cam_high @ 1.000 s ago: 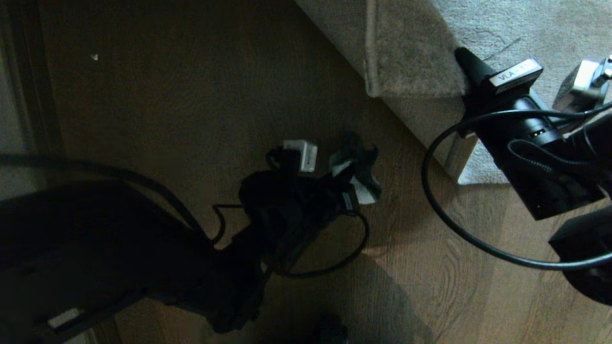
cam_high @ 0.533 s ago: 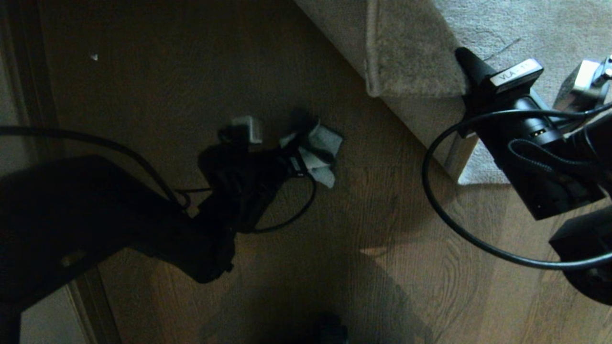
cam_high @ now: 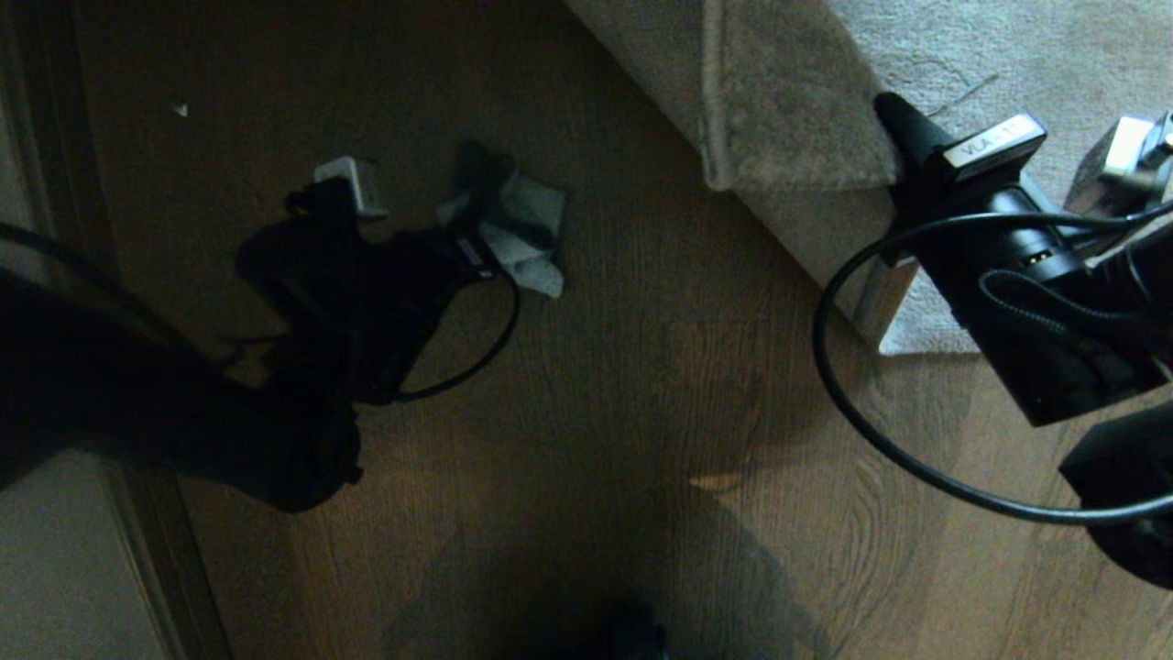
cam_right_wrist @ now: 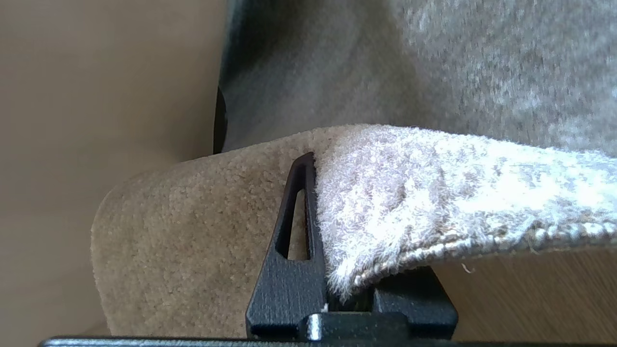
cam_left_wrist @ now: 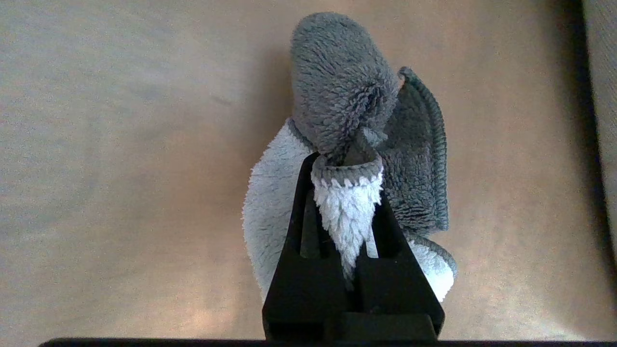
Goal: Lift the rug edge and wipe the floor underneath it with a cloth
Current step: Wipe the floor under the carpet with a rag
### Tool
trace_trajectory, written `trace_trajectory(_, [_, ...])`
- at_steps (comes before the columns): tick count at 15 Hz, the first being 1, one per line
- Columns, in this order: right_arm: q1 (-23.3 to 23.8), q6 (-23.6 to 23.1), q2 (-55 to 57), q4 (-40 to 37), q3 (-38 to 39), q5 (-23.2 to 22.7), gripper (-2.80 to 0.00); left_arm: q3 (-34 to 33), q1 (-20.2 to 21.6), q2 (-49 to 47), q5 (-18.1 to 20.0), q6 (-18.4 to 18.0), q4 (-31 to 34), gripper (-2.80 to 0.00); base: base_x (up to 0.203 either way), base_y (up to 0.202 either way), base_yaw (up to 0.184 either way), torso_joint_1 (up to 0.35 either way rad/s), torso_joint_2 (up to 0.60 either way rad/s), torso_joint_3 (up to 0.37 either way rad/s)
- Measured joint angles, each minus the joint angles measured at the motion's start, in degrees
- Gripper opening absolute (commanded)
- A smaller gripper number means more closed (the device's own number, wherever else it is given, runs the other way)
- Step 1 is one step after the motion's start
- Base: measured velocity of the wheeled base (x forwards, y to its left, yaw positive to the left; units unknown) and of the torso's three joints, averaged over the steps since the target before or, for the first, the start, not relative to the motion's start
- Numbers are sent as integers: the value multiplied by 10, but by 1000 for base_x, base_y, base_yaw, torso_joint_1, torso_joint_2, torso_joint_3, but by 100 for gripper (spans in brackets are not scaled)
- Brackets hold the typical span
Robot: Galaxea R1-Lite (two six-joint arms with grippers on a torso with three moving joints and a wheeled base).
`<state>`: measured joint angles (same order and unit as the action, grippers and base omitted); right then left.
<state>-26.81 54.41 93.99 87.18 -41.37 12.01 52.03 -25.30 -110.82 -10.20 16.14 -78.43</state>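
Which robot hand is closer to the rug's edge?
The right. The right gripper is clamped on the rug edge, holding it up. The left gripper is away on the floor, gripping the cloth.

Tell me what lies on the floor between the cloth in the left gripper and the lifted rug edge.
Nothing: in the head view only bare floor separates the cloth, pinched in the left gripper, from the rug edge held up by the right gripper.

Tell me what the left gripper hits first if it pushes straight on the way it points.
The left gripper is shut on the cloth, which bunches ahead of its fingers. Beyond the cloth lies only bare floor, so the cloth would likely press into the floor first. The rug edge lies off to the side.
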Motion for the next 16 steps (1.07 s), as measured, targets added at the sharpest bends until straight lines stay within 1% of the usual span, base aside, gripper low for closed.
trace_trajectory(3, [-2,1,-7,0,17,-1,-280,-48,27,45,1,0,-2,-280,0,0,0,0,0,0])
trace_trajectory(8, [-4,5,-15,0,24,-1,-280,-145,76,116,9,-2,-1,-280,0,0,0,0,0,0])
trace_trajectory(10, [-5,4,-17,-1,24,-12,-280,-191,93,142,10,-4,0,-280,0,0,0,0,0,0])
trace_trajectory(12, [-5,5,-18,-1,23,-24,-280,-237,113,169,12,-13,3,-280,0,0,0,0,0,0])
trace_trajectory(14, [-6,10,-17,-1,20,-33,-280,-278,130,194,23,-25,3,-280,0,0,0,0,0,0])
trace_trajectory(16, [-6,16,-15,-1,19,-38,-280,-318,138,219,33,-36,4,-280,0,0,0,0,0,0])
